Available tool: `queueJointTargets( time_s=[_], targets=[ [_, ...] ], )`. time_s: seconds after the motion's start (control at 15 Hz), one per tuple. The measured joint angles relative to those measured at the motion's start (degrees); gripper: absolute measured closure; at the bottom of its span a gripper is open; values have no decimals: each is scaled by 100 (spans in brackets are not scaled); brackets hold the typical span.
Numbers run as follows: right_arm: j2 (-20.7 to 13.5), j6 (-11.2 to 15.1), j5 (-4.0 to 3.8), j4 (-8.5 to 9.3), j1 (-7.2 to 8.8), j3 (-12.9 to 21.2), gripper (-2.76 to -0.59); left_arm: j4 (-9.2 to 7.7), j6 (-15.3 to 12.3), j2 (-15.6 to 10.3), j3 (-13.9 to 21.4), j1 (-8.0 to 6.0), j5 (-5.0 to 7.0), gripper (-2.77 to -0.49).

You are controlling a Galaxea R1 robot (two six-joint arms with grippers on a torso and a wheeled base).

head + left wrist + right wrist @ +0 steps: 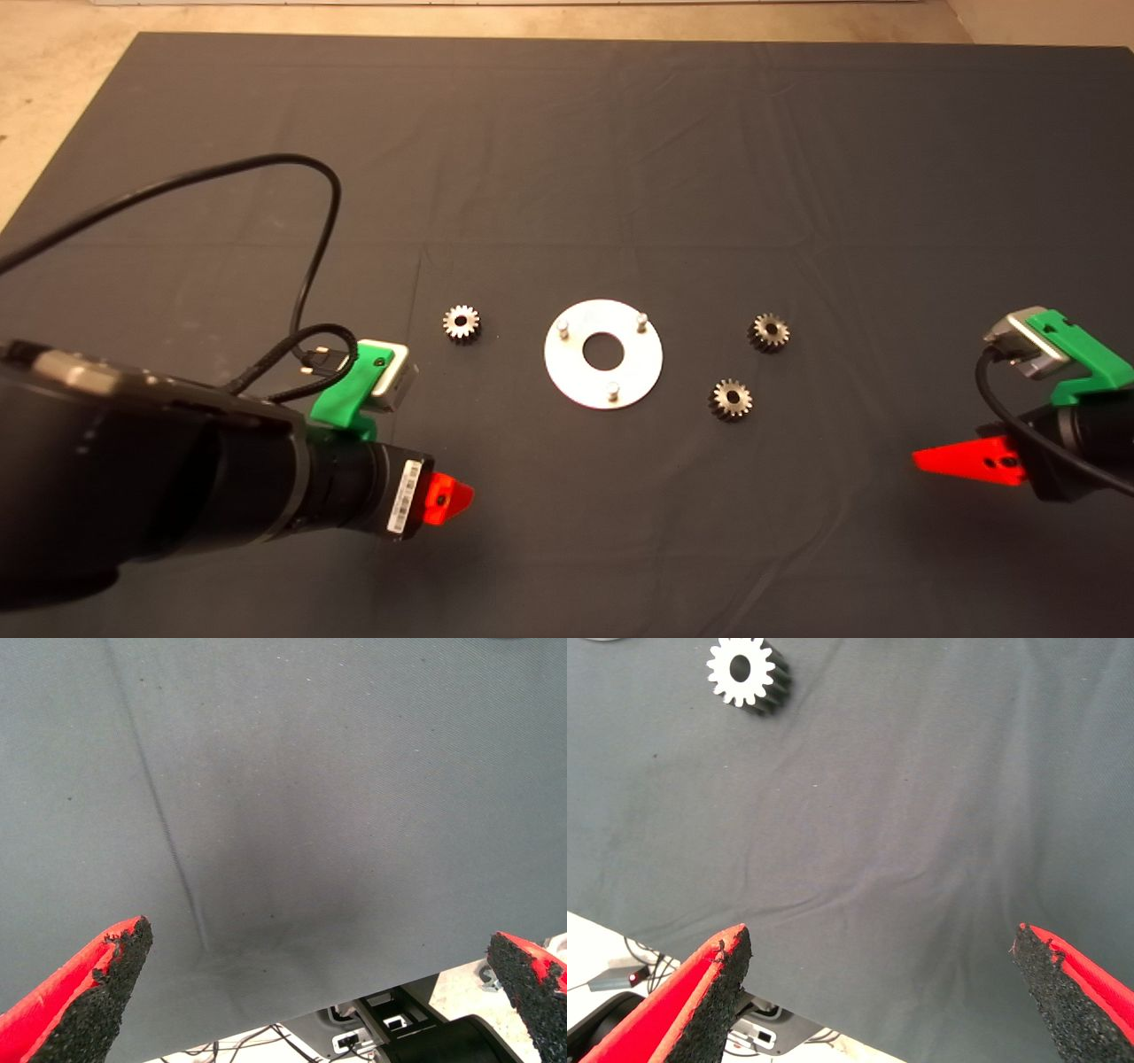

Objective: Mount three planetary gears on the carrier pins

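At the centre of the head view, on the dark mat (620, 159), lies the flat silver disc (576, 377) with its central hole. The three carrier pins stand upright on it in a triangle: one at the upper left (562, 327), one at the upper right (642, 319) and one at the lower edge (611, 388). All three pins are bare.

The three planetary gears lie flat on the mat, apart from the disc. One gear (461, 322) sits to the left of the disc. A second gear (769, 331) lies to the right of the disc, and the third gear (732, 399) lies just below and left of that one, near the disc's lower right rim. None touches the disc or another gear.

The left gripper (447, 498) comes in from the lower left of the head view, below and left of the left-hand gear, with a black cable looping up behind its arm. In the left wrist view its fingers (97, 979) stand wide apart over bare mat, holding nothing.

The right gripper (961, 461) sits at the lower right edge of the head view, well right of the two right-hand gears. In the right wrist view its fingers (713, 988) are likewise spread wide and empty, with one gear (741, 672) lying on the mat beyond them.
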Motion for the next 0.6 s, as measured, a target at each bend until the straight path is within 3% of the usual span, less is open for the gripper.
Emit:
queueJointTargets(
  time_s=[0.6],
  targets=[
    [-1,2,-11,0,0,0,-221,-61,0,-94,2,0,-5,-277]
  ],
)
